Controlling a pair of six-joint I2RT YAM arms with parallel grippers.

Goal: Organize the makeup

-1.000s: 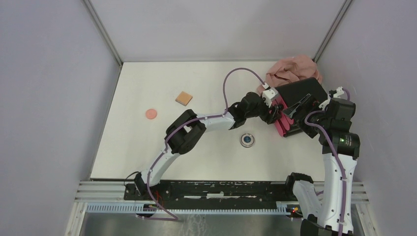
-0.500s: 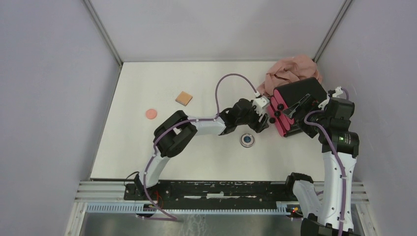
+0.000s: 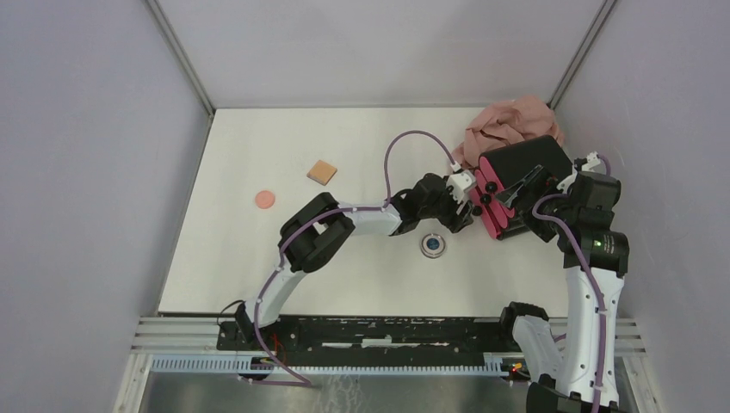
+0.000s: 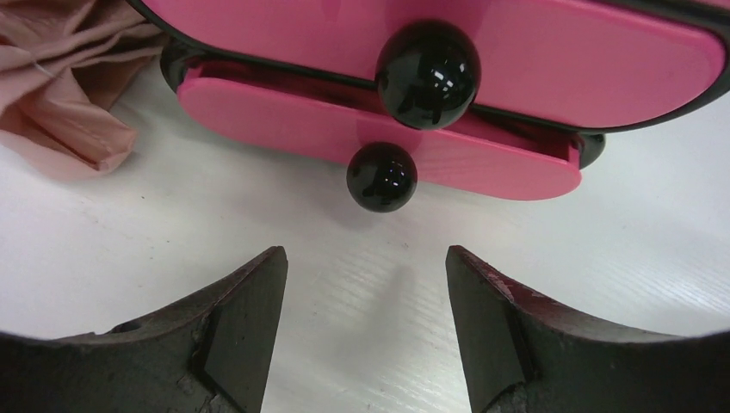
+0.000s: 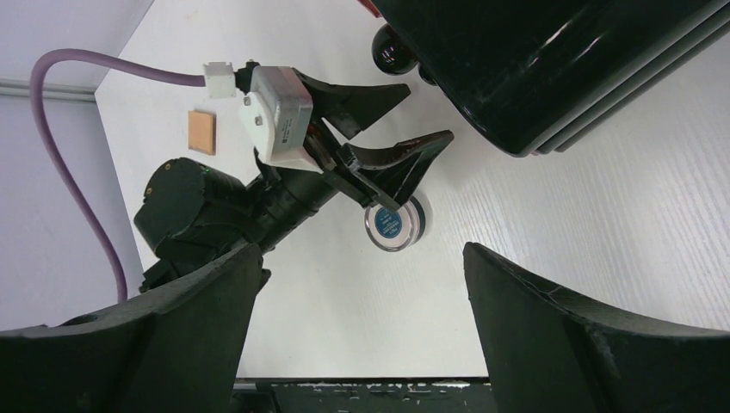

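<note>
The left gripper (image 4: 365, 255) stands with its jaws apart and nothing between them, low over the table (image 3: 258, 258), facing the black box (image 3: 527, 158) and lined up with the lower knob (image 4: 381, 176) of its magenta drawers. The right gripper (image 5: 360, 256) is also spread and empty, hovering at the box. The round silver compact (image 3: 433, 245) lies just beside the left fingers, while the tan square pad (image 3: 322, 172) and round salmon puff (image 3: 264, 200) sit well apart at far left. The step looks like working a drawer: keep the knob centred, close squarely on it, and pull straight while the right arm hovers still at the box.
</note>
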